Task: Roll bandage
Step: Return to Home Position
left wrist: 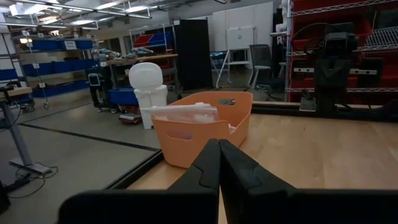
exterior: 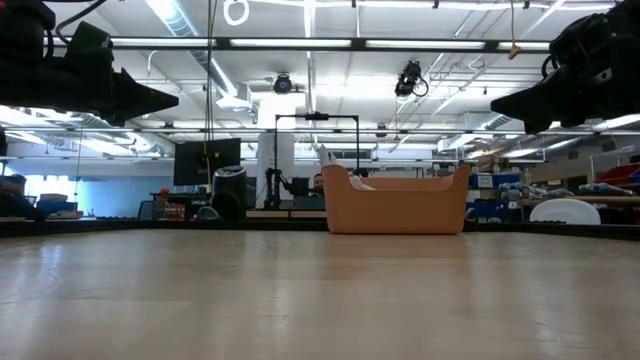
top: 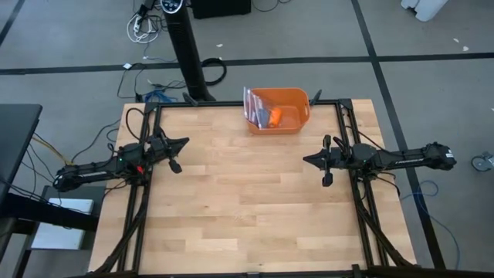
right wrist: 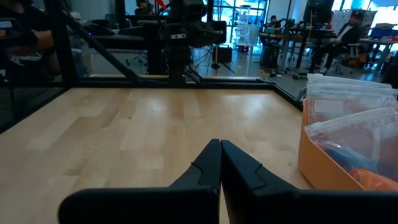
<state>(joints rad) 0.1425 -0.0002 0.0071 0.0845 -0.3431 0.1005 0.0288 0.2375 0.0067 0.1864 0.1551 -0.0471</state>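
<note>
The bandage [top: 274,117] is a small bright orange roll that lies inside the orange plastic bin [top: 299,123] at the table's far edge, next to a clear plastic bag [top: 257,103]. Part of the bandage [right wrist: 377,179] also shows in the right wrist view, under the bag. My left gripper [top: 184,143] waits shut at the table's left side, pointing level toward the middle. My right gripper [top: 307,159] waits shut at the right side, also level. Both hang above the table, far from the bin.
The wooden tabletop [top: 247,201] lies bare between the two arms. The bin [left wrist: 186,134] stands at the far edge, with the bag [left wrist: 186,113] rising above its rim. A black frame [top: 247,104] runs round the table. People sit in the room beyond [right wrist: 348,31].
</note>
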